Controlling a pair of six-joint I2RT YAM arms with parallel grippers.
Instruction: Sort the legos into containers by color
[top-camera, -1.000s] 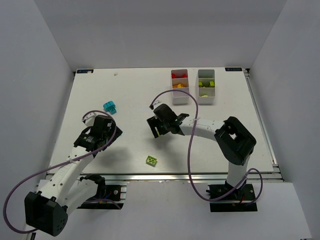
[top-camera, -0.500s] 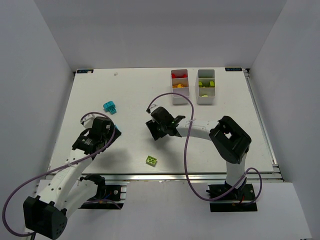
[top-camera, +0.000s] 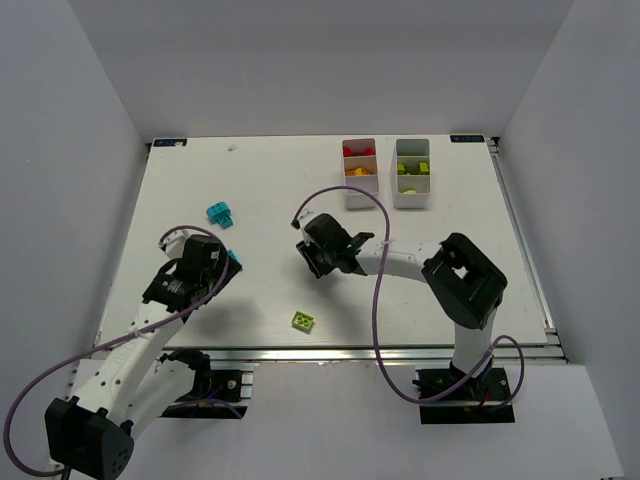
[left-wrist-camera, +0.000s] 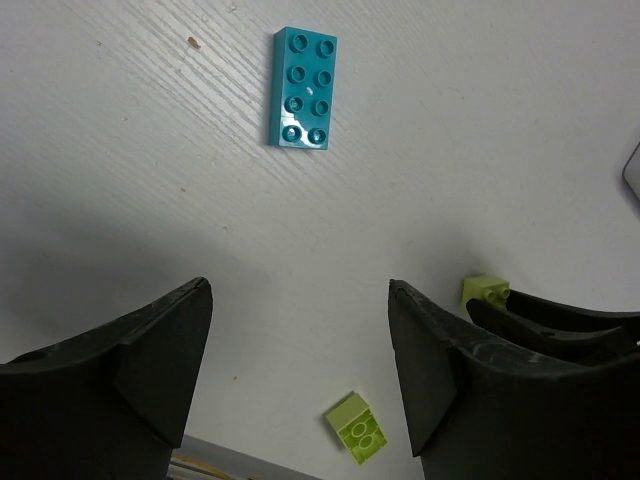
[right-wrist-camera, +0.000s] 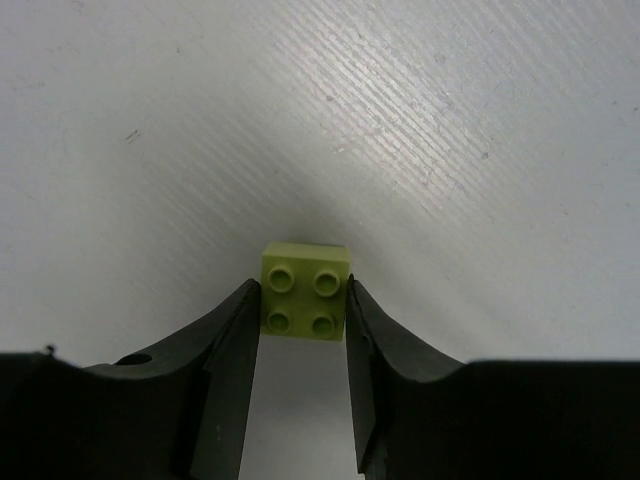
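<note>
A lime 2x2 lego (right-wrist-camera: 305, 290) sits studs-up on the table, and my right gripper (right-wrist-camera: 303, 300) is shut on it, one finger against each side. From above, that gripper (top-camera: 308, 258) is at mid-table and hides the brick. My left gripper (left-wrist-camera: 300, 300) hangs open over bare table. A cyan 2x4 lego (left-wrist-camera: 305, 88) lies ahead of it, also showing in the top view as the cyan lego (top-camera: 232, 261) beside the left gripper (top-camera: 216, 272). Another cyan lego (top-camera: 220, 213) lies farther back. A second lime lego (top-camera: 302, 320) rests near the front edge.
Two white containers stand at the back right. The left bin (top-camera: 360, 197) holds red and orange legos, the right bin (top-camera: 412, 199) lime and yellow ones. The table's front edge (top-camera: 320, 350) runs just in front of the second lime lego. A purple cable loops over the right arm.
The right gripper's fingers have closed in from wide open onto the lime lego. The left arm has drawn slightly toward the front edge.
</note>
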